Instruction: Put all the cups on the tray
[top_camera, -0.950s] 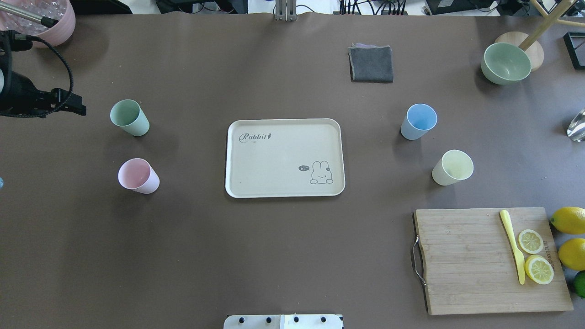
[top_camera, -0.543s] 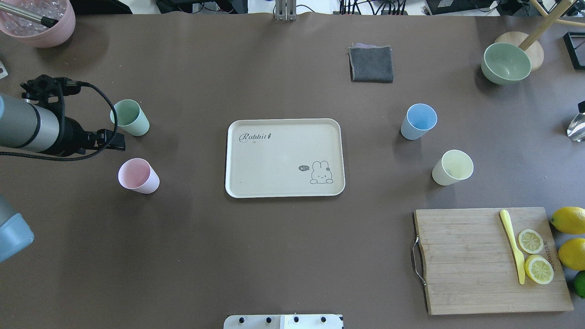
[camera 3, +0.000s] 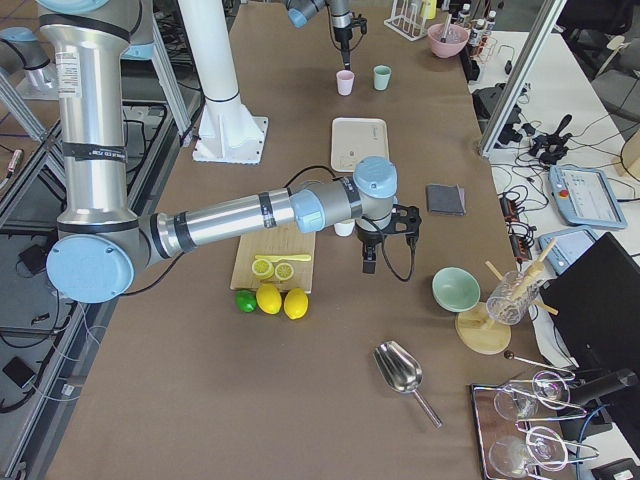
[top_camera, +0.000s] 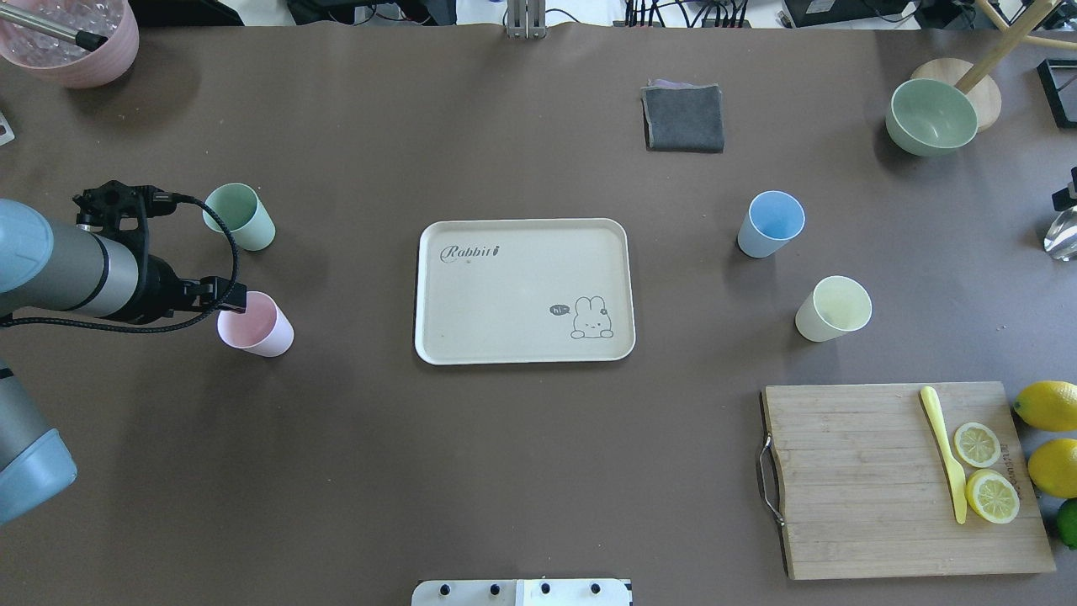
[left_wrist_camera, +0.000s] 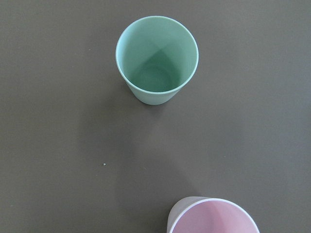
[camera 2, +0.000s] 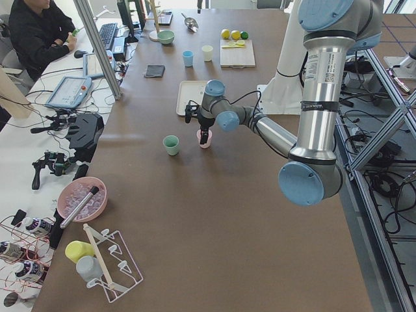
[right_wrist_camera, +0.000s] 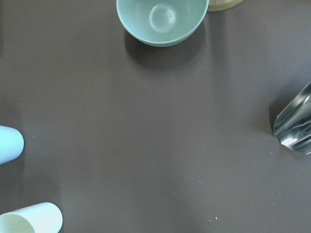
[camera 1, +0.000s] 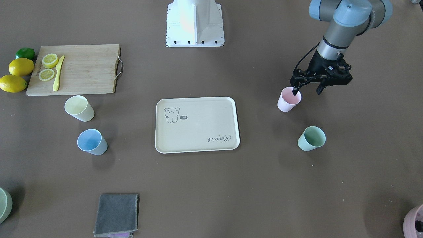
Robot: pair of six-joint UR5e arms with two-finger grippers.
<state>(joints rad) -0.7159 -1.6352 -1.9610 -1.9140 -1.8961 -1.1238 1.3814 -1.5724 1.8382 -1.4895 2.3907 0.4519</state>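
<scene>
The cream tray [top_camera: 505, 295] lies mid-table with nothing on it; it also shows in the front view [camera 1: 201, 125]. The pink cup [top_camera: 255, 324] and the green cup [top_camera: 239, 217] stand upright to its left. The blue cup [top_camera: 770, 224] and the yellow cup [top_camera: 833, 309] stand to its right. My left gripper [camera 1: 307, 89] is open at the pink cup [camera 1: 288, 99]. One fingertip [camera 1: 295, 91] is over the cup's mouth and the other is outside it. My right gripper [camera 3: 368, 258] hangs near the yellow cup; I cannot tell whether it is open or shut.
A wooden cutting board [top_camera: 850, 480] with a yellow knife and lemon slices lies front right, with lemons [top_camera: 1047, 406] beside it. A grey cloth [top_camera: 683, 118], a pale green bowl [top_camera: 931, 116], a metal scoop [top_camera: 1062, 231] and a pink pot [top_camera: 67, 42] stand further back.
My left arm has swung in from the left edge, past the green cup, to the pink cup. The cups and the tray have not moved.
</scene>
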